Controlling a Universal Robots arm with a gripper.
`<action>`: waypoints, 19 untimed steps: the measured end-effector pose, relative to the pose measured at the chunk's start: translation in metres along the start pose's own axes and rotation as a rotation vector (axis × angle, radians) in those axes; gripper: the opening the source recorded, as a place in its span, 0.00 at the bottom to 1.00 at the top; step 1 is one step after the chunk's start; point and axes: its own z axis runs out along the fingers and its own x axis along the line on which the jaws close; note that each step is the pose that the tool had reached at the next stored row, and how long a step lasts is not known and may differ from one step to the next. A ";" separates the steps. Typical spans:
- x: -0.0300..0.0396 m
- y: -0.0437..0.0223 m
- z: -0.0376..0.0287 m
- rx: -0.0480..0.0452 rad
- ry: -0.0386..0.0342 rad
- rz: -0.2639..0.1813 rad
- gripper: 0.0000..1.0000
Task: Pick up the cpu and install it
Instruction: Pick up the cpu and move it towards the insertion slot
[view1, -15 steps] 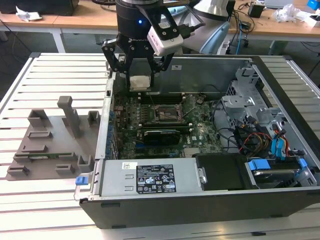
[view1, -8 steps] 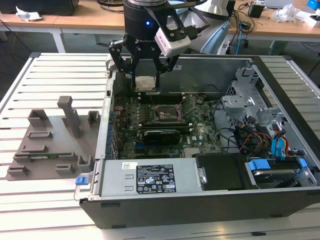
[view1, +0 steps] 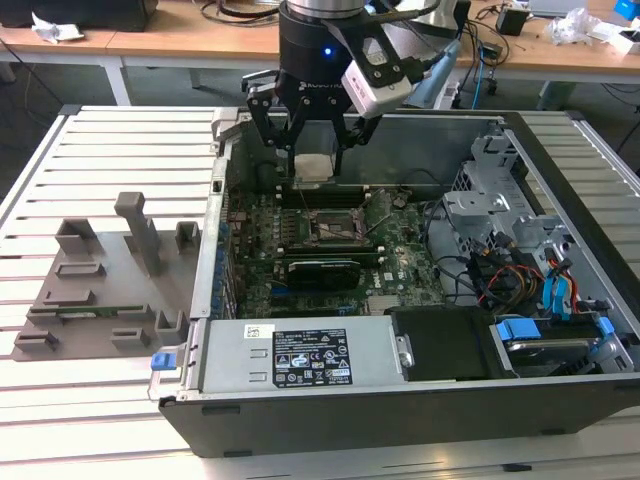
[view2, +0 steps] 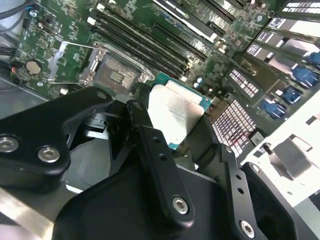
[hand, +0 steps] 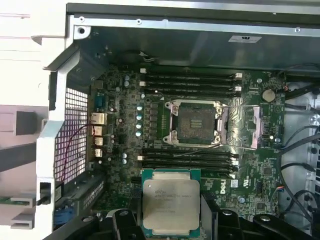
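Over a slatted metal surface (view1: 100, 150), inside the open computer case (view1: 400, 420), held the cpu (view1: 315, 168) clamped by its edges in the pincer (view1: 316, 160). Hung above the green motherboard (view1: 400, 265), at twelve o'clock from the open socket (view1: 335, 228) in the exterior view, apart from it, silvery top showing in both wrist views.

Black claw (view1: 314, 152) with silver screws (view2: 180, 204), blue light (view1: 327, 52), white camera box (view1: 378, 80).

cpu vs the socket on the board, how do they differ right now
The cpu has a silvery metal top; the socket is a dark recess in a metal frame. The cpu is clamped in the gripper above the motherboard; the socket sits fixed on it, empty. Both are square.
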 end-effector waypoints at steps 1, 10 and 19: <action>-0.0018 0.0002 0.0003 0.0000 0.0000 0.000 0.55; -0.0267 0.0037 0.0045 0.0002 0.0001 0.000 0.55; -0.0451 0.0090 0.0093 0.0003 0.0001 0.000 0.55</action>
